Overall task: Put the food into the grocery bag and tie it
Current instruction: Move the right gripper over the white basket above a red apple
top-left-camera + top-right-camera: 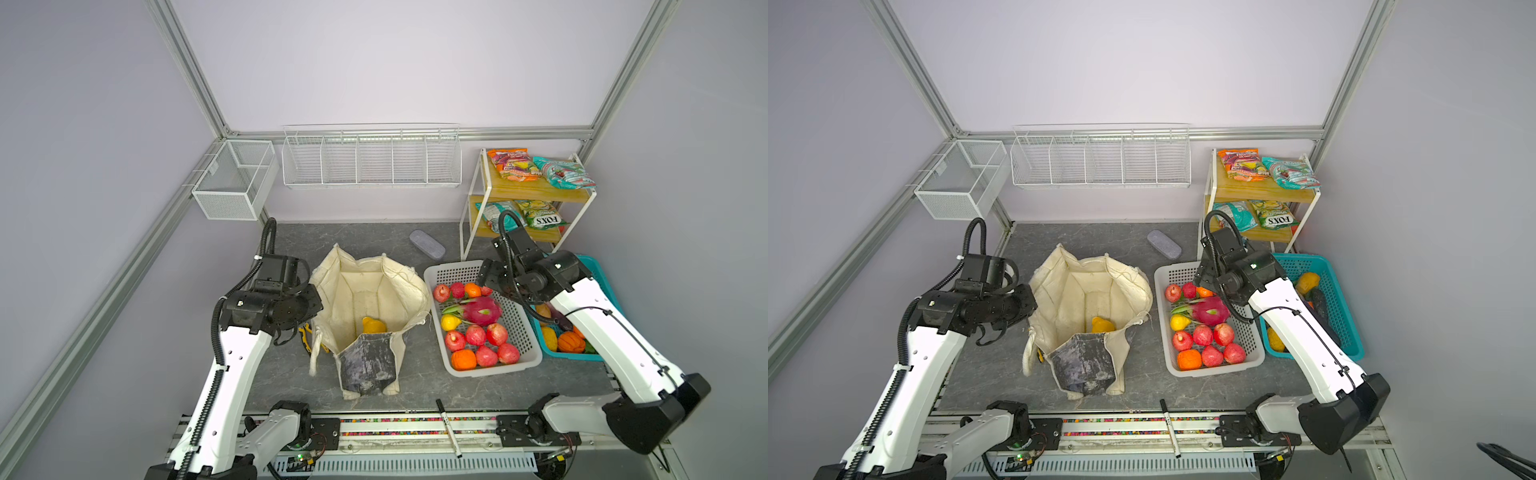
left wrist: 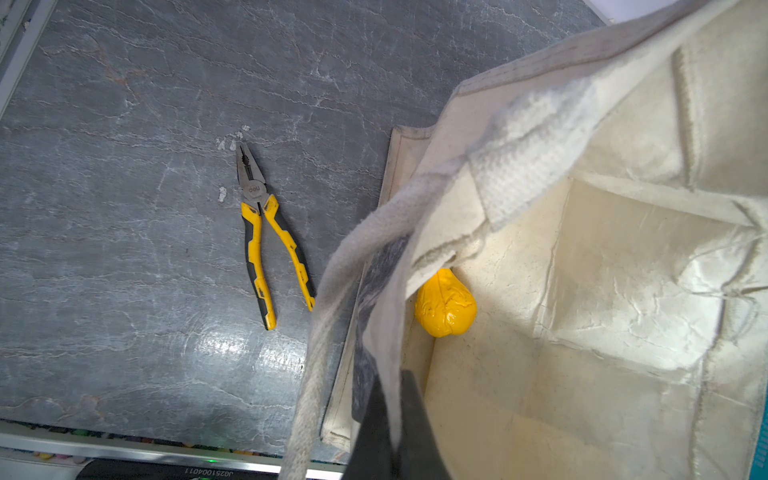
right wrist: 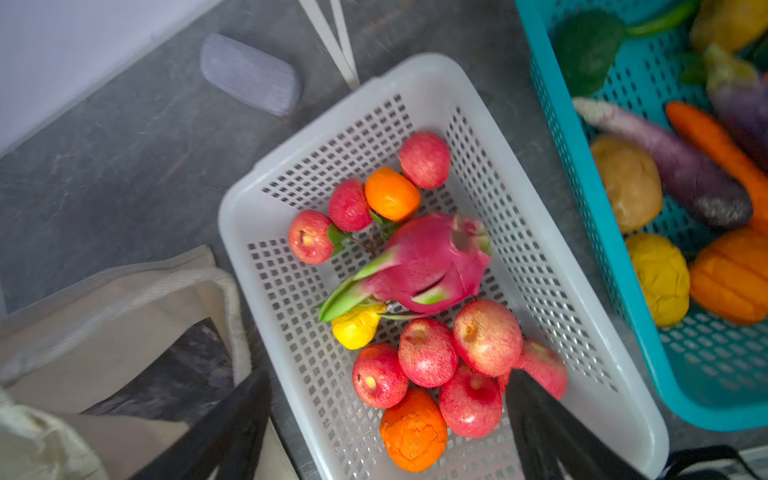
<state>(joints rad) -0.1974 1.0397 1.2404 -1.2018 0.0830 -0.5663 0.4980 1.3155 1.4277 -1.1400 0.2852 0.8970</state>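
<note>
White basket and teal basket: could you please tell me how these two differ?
The white basket holds fruit: red apples, oranges, a pink dragon fruit; the teal basket holds vegetables such as a carrot and a potato. The white basket stands next to the canvas tote; the teal basket sits beyond it, farther from the tote. Both are perforated plastic on the grey table.

Pale lilac walls (image 1: 374, 62) surround me; below the white wire rack (image 1: 371, 162) lies my grey marbled tabletop (image 1: 365, 237), a wooden shelf (image 1: 519, 192) beside that rack.
</note>
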